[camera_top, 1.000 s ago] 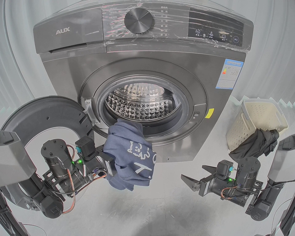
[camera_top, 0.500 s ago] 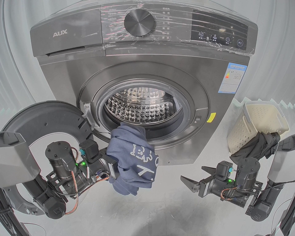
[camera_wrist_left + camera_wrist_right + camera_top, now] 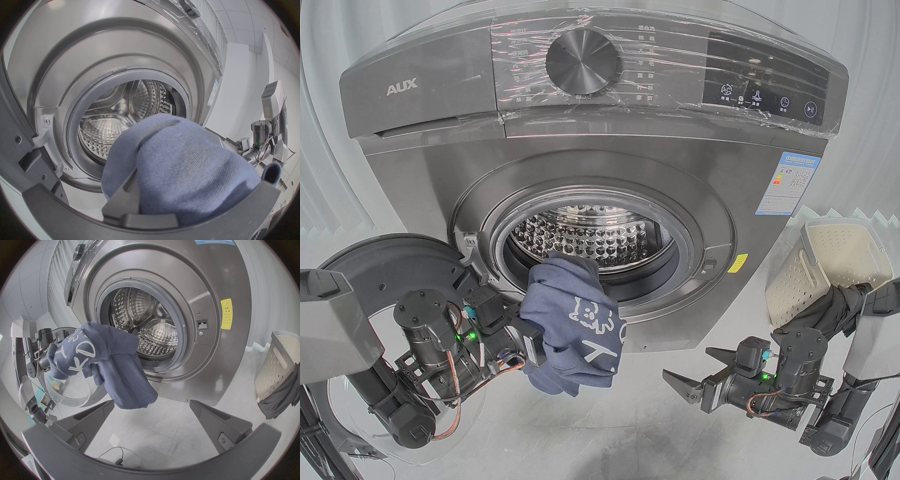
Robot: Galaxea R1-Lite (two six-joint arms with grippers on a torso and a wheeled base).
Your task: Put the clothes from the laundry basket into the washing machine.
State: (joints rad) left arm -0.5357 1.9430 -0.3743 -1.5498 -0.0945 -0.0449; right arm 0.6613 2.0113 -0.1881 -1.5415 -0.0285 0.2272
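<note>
Sweatshirt (image 3: pixel 575 319), blue with white print, hangs bunched just in front of the washer (image 3: pixel 675 169). Its top fold is above the lower rim of the open port, in front of the steel drum (image 3: pixel 594 234). The left gripper (image 3: pixel 532 345) carries it, jaws clamped into the cloth, close to the washer's front at the port's lower left. The door (image 3: pixel 381 269) stands swung open to the left of the washer. The right gripper (image 3: pixel 689 367) hovers low before the washer's right front corner, jaws wide apart. The basket (image 3: pixel 807 244) leans beside the washer's right side, with a dark garment (image 3: pixel 831 309) draped over its rim.
</note>
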